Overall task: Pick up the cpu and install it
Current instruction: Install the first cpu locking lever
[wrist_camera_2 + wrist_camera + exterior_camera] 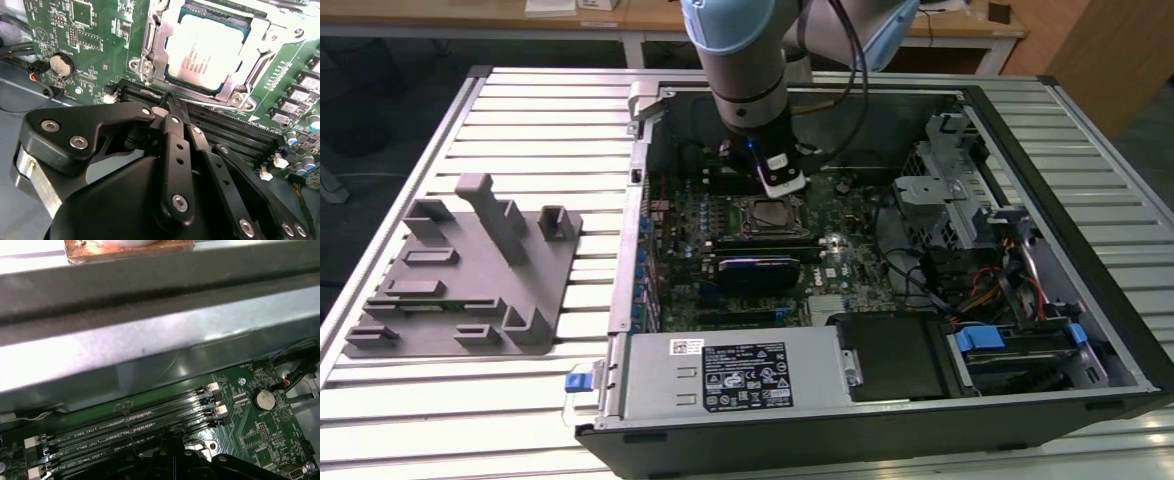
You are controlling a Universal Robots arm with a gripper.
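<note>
The cpu (210,52) already sits in its socket (150,45) on the board (100,30), so the install looks largely done, while the gripper (172,102), clenched on nothing, hangs just beside it over the memory slots (235,132).

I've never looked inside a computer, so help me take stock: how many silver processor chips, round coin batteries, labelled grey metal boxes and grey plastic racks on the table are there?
cpu: 1
coin battery: 1
labelled grey metal box: 1
grey plastic rack: 1
Total: 4
</note>
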